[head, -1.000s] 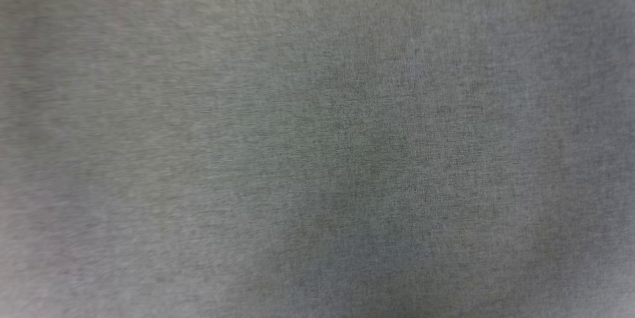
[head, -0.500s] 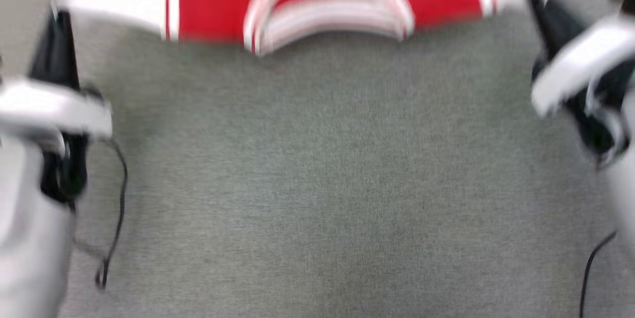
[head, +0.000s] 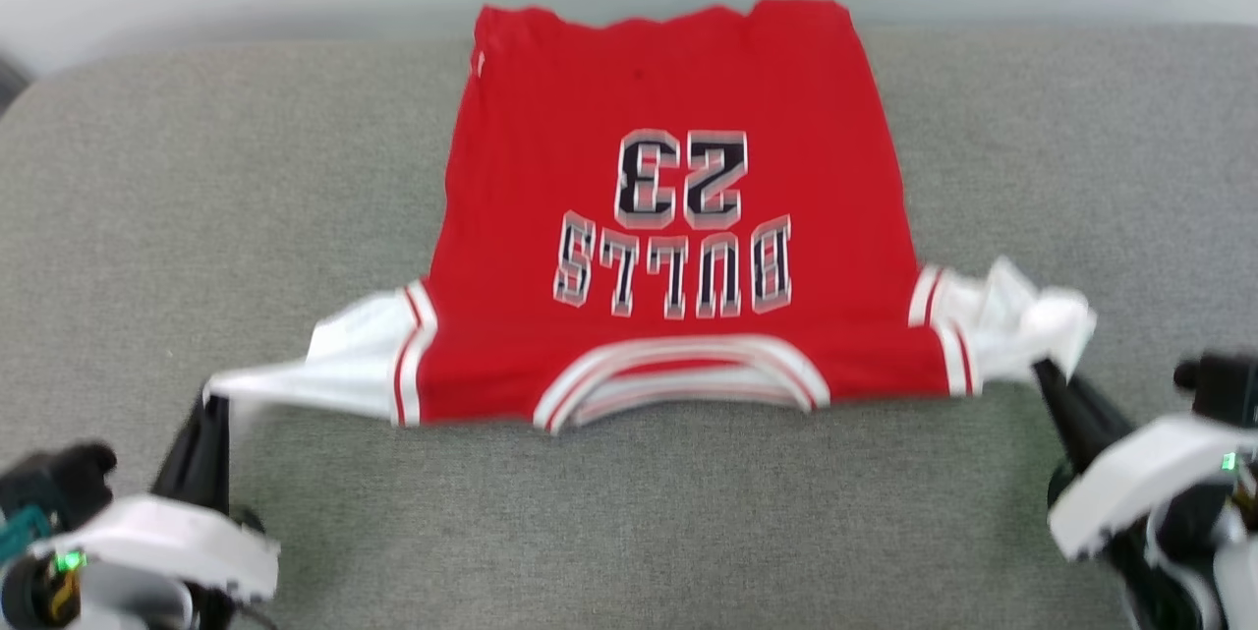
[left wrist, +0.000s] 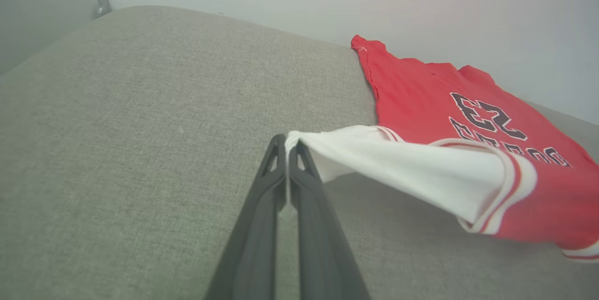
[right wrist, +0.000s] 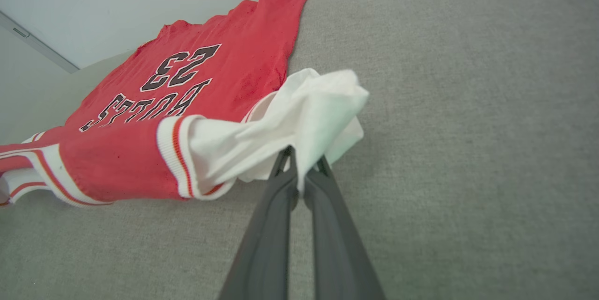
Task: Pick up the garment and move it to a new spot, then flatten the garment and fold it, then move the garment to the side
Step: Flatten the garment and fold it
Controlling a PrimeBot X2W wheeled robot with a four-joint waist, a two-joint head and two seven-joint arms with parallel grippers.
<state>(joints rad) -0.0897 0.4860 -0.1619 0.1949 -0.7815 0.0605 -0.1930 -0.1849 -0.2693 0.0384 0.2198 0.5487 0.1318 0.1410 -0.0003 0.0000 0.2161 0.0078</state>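
Now, head view: the garment (head: 668, 247) lies spread on the grey cushion (head: 629, 532), collar nearest the robot. The left gripper (head: 211, 406) and right gripper (head: 1044, 372) each pinch a white sleeve tip. Half a second ago this view caught the collar, shoulders, sleeves and both grippers; the camera has since tilted up.

Left wrist view: left gripper (left wrist: 286, 143) clamped on a taut sleeve.

Right wrist view: right gripper (right wrist: 299, 162) clamped on a bunched sleeve.

Flattening probably calls for drawing both sleeves apart evenly, low and level.
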